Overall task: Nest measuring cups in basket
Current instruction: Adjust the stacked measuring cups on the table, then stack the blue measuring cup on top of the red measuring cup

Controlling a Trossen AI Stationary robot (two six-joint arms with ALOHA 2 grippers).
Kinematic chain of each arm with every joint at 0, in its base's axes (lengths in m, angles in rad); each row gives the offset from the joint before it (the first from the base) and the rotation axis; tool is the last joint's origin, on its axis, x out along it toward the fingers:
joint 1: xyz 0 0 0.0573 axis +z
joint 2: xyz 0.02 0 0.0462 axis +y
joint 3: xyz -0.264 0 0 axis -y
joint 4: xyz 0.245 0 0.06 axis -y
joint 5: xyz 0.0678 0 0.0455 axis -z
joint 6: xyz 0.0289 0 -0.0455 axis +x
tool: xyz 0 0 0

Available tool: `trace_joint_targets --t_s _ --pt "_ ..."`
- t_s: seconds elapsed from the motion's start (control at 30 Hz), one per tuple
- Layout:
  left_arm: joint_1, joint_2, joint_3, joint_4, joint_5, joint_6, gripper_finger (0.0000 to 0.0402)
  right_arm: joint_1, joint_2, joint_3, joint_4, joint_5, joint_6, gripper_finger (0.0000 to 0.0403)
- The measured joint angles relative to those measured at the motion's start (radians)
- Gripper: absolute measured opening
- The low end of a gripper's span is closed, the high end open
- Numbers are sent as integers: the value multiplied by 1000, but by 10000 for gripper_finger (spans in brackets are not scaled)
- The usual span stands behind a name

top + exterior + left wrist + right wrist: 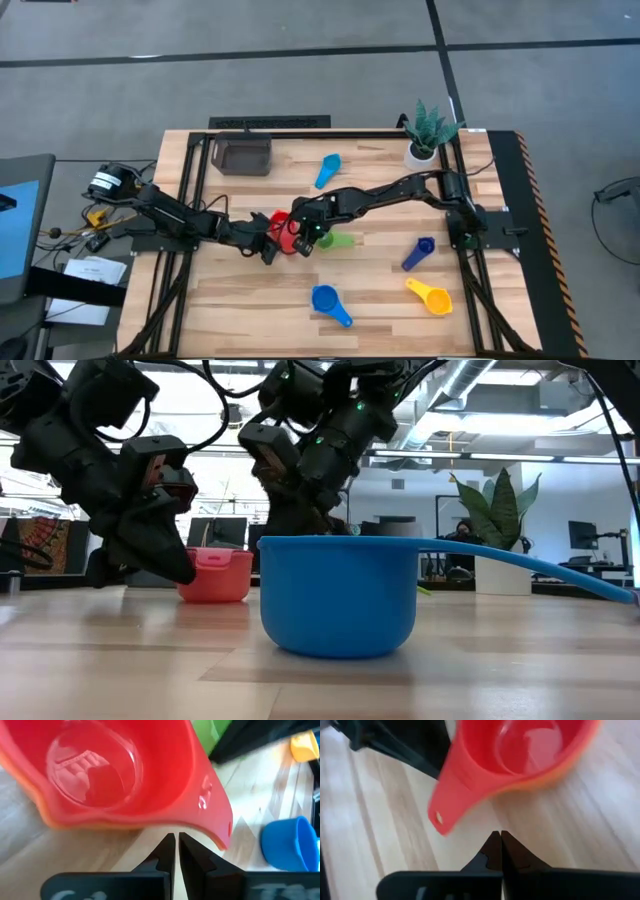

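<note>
Both hands clenched empty: left hand (175, 851), right hand (496, 851) beside red cup (125, 775) (orange rim beneath, wrist views only).

both arms reach inward and meet near mid-table. left gripper (176, 851): fingers closed, tips nearly touching, nothing between them. right gripper (497, 850): fingers pressed together, empty, just beside the left gripper, wrist angled downward.

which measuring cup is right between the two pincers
The red measuring cup at the table's middle; both shut pincers point at it, while the others lie apart.
</note>
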Motion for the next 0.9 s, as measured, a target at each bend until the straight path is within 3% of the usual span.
trace_joint_targets --t_s 0.27,0.4,0.73,0.9 --pt "0 -30 -1 -11 97 8 10 -19 -103 0 -59 53 -20 7" --pt "0 -102 -1 -72 123 14 9 -32 -172 2 -107 79 -24 14" --pt "-35 -544 -2 -440 13 70 0 -27 -347 2 -368 156 -1 21" --pt "-35 -779 -2 -485 -71 178 0 13 -404 1 -502 118 83 12"
